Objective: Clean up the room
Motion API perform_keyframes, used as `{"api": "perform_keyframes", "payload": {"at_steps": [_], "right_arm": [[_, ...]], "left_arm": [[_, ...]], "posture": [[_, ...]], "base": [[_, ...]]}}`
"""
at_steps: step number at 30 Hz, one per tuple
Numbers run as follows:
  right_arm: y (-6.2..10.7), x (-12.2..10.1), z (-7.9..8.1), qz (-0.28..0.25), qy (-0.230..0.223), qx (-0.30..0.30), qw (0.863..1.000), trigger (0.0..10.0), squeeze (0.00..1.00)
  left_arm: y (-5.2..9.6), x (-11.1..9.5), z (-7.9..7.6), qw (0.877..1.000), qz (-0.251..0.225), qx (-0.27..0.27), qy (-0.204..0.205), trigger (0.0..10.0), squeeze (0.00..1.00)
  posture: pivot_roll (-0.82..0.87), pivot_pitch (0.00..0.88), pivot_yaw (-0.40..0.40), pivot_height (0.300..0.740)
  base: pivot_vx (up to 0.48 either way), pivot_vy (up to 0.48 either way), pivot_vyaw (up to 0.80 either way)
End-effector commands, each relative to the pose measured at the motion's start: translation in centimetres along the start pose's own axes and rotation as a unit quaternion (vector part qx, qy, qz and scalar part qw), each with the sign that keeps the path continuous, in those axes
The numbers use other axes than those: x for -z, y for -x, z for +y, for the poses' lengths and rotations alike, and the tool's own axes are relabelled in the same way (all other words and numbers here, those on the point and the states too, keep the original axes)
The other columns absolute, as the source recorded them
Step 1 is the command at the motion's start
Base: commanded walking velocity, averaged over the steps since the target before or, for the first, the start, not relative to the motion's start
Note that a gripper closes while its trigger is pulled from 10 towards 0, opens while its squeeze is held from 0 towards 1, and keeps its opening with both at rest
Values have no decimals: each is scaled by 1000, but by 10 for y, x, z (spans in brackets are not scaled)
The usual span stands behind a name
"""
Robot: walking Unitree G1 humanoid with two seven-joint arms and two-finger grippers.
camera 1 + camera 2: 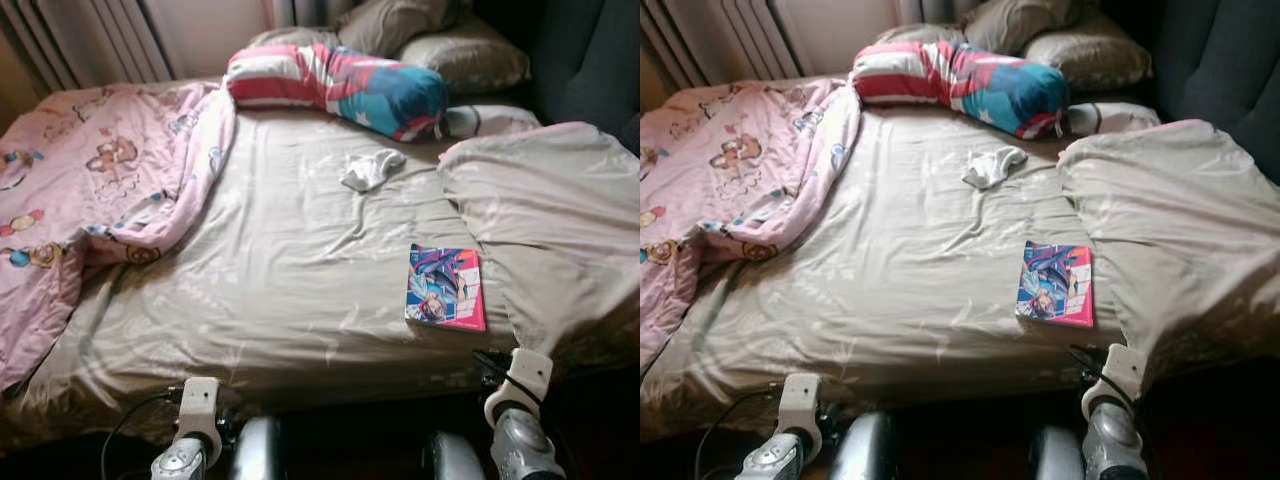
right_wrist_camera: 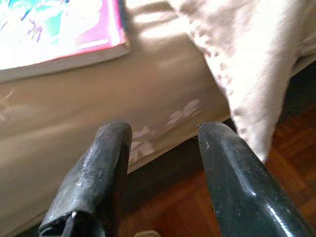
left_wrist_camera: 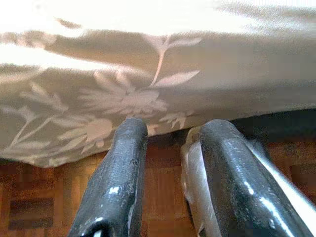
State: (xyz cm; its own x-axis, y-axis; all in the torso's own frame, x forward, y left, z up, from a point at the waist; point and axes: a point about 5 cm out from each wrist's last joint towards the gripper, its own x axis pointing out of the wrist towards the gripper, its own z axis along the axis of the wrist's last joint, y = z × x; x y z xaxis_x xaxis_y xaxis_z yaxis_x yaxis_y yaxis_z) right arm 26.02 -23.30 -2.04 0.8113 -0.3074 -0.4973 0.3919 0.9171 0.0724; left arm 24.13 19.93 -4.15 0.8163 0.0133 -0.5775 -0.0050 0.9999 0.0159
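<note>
Standing at the long side of the bed, the robot faces an untidy sleeping area with little of the cleanup visibly done. The book lies flat on the sheet near the bed's front edge, just beside the folded-back beige cover. A white sock lies crumpled further across the bed, below the striped bolster. A pink blanket is bunched along the left side and hangs over the edge. Pillows are stacked loosely at the head.

Left gripper is held low at the mattress edge, jaws apart and empty, with floor visible beneath. Right gripper is also low at the bed edge, jaws apart and empty, pointing toward the mattress side just below the book.

Assessment: the task appears to be at an early stage. Book and sock remain to be collected, and the bedding remains to be straightened. The book is the nearest item to the right gripper and a likely first pick; its flat lie on soft sheet may make the grasp awkward.
</note>
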Motion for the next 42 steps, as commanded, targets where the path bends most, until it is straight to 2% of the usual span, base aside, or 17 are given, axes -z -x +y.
{"api": "perform_keyframes", "payload": {"at_steps": [1,6,12,14,16,17,20,23,32,34,42], "right_arm": [[-1,-4,7,-14,-6,-13,1000,10000,0],[-1,-23,16,-83,21,-54,995,10000,0],[-1,-31,20,-110,24,-65,992,10000,0],[-1,-30,23,-110,26,-73,991,10000,0],[0,-29,25,-114,25,-78,990,10000,0],[0,-29,25,-114,25,-78,990,10000,0],[2,-22,26,-107,27,-85,990,10000,0],[4,-15,25,-90,32,-83,992,10000,0],[5,-6,21,-72,29,-70,994,10000,0],[5,-5,19,-63,42,-59,995,10000,0],[4,-8,18,-70,38,-50,996,10000,0]], "left_arm": [[2,3,6,1000,3,-6,3,10000,0],[1,0,7,1000,0,-7,2,10000,0],[0,-3,6,1000,-8,-6,-3,10000,0],[-1,-9,7,1000,-24,-10,-6,10000,0],[-4,-29,8,997,-77,-16,-11,10000,0],[-4,-29,8,997,-77,-16,-11,10000,0],[-5,-60,7,987,-158,-12,-2,10000,0],[-5,-67,3,984,-180,-4,-6,10000,0],[-5,-67,-3,982,-186,8,-8,10000,0],[-5,-66,-4,983,-185,9,-10,10000,0],[-4,-69,-6,980,-196,18,-14,10000,0]], "posture": [[-5,103,84,607],[-12,97,86,607],[-20,89,87,607],[-26,86,86,607],[-29,85,85,607],[-29,85,85,607],[-22,81,81,607],[-20,78,78,607],[-25,73,78,607],[-27,72,80,607],[-21,75,85,607]], "base": [[0,0,0],[0,0,0],[0,0,453],[0,0,0],[0,0,0],[0,0,0],[0,0,0],[0,0,0],[0,0,0],[246,0,0],[283,0,0]]}}
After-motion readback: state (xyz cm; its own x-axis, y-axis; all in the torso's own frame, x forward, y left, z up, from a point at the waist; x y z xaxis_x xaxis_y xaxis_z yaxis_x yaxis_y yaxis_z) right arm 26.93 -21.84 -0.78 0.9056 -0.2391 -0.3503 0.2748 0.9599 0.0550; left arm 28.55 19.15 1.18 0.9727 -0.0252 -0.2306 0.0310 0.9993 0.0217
